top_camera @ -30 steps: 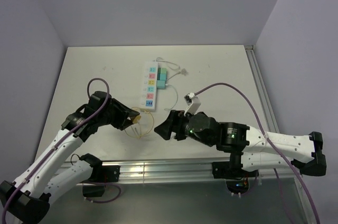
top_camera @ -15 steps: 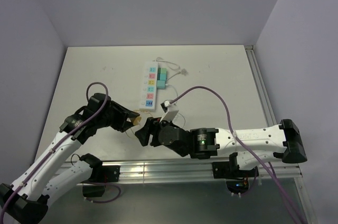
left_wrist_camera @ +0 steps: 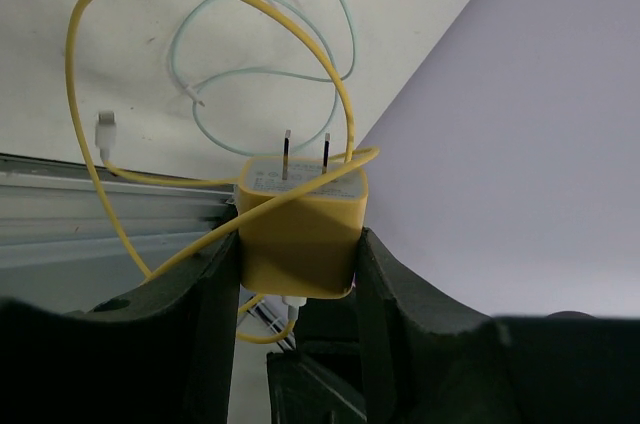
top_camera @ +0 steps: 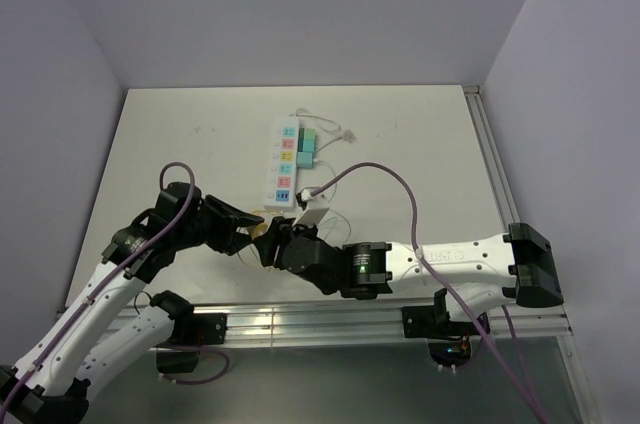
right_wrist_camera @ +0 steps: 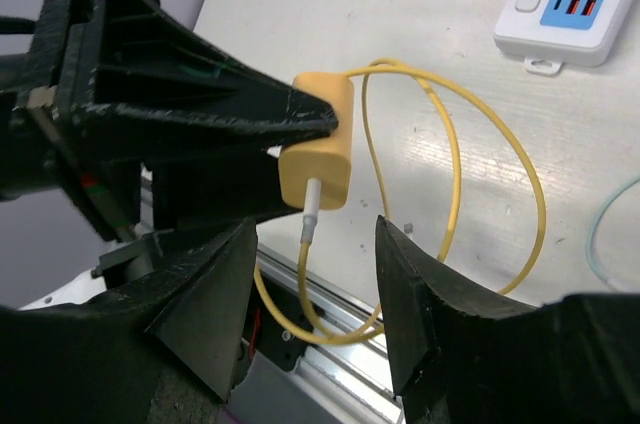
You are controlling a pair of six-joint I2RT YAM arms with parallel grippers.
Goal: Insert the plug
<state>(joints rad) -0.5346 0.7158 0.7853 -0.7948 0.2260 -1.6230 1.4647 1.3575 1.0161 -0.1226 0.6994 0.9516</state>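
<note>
**Yellow plug pinched in the left end effector, right one spread beside it**

Top external view: the left end effector (top_camera: 250, 232) holds the yellow plug (top_camera: 263, 227) above the counter (top_camera: 180, 134), close to its near edge and a little left of centre. The right end effector (top_camera: 272, 242) sits just beside the plug on its right. The power strip (top_camera: 283, 159) lies flat near the counter's middle.

Left wrist view: both fingers (left_wrist_camera: 215, 314) press the plug's sides, its two prongs pointing away from the wrist. The yellow cable (left_wrist_camera: 75, 74) loops around it, and a teal cable (left_wrist_camera: 250, 74) curls on the counter behind.

Right wrist view: the right fingers (right_wrist_camera: 210, 294) stand apart, gripping nothing. Their tips flank the white connector (right_wrist_camera: 312, 206) plugged into the plug's underside, without touching it. The strip's near end shows at the top right.
</note>
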